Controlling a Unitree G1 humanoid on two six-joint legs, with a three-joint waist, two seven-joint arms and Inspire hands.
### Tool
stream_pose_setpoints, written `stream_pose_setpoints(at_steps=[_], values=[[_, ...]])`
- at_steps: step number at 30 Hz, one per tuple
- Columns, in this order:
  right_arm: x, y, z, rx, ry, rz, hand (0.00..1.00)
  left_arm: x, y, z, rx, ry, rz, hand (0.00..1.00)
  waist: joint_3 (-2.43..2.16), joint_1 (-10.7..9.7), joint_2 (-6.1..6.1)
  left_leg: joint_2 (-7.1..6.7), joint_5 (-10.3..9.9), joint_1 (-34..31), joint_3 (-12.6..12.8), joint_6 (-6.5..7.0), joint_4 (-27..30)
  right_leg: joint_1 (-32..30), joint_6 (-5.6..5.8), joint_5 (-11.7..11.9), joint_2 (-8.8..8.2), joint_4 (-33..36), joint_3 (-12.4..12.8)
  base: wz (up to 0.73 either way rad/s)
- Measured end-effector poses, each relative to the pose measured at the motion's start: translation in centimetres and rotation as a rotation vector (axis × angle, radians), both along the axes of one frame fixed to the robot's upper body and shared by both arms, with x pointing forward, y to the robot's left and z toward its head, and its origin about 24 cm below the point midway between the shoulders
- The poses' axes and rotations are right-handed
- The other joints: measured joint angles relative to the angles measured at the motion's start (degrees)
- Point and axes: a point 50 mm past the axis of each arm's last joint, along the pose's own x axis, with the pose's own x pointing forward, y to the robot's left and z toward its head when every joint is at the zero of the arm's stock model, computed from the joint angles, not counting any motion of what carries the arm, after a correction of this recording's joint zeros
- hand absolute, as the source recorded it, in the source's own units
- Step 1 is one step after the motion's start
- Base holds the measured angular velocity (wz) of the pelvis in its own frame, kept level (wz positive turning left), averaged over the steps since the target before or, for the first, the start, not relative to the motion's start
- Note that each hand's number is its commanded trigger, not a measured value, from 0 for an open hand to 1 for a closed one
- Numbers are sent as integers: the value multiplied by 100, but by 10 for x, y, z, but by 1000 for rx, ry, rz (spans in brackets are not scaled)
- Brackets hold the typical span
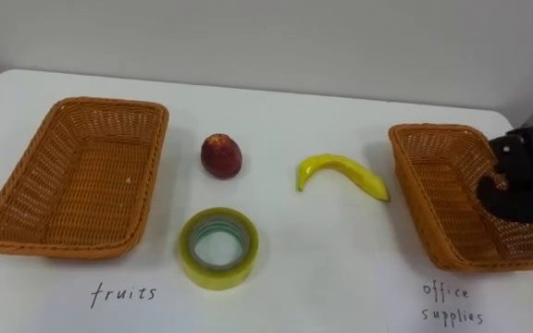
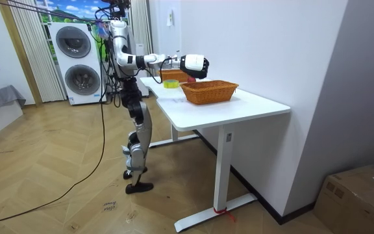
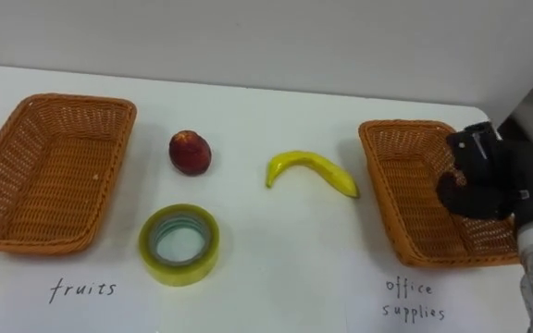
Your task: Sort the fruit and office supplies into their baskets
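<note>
Now the right hand (image 3: 475, 180) is hovering over the basket (image 3: 389, 199) at right; I cannot tell its grip. Banana (image 3: 311, 171), peach (image 3: 191, 153) and tape (image 3: 179, 244) are lying mid-frame on the desk (image 3: 276, 277).

Brightly, evenly lit from above; soft, short shadows under things on the pale white counter (image 1: 340, 277).

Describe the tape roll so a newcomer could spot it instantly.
On the white table, look beside the near right corner of the brown wicker basket on the robot's left. The yellow-green roll of tape lies flat there, nearer the robot than the round red fruit; it is the only ring, with an open middle.
</note>
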Motion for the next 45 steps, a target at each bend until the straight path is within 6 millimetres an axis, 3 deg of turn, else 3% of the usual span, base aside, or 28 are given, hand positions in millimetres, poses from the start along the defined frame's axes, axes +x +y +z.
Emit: stream_pose_setpoints(at_steps=[6, 45], values=[[2, 7, -4, 7, 21, 38, 0, 1, -1, 0, -5, 5, -17, 0, -1, -4, 26, -2, 0, -37, -25, 0, 7, -17, 1, 1, -1, 1, -19, 0], [3, 6, -2, 1, 11, 32, 0, 1, 2, 1, 3, 11, -9, 0, -1, 20, -24, -6, 1, -41, -33, 0, 0, -51, 3, 0, -2, -3, -5, 0]])
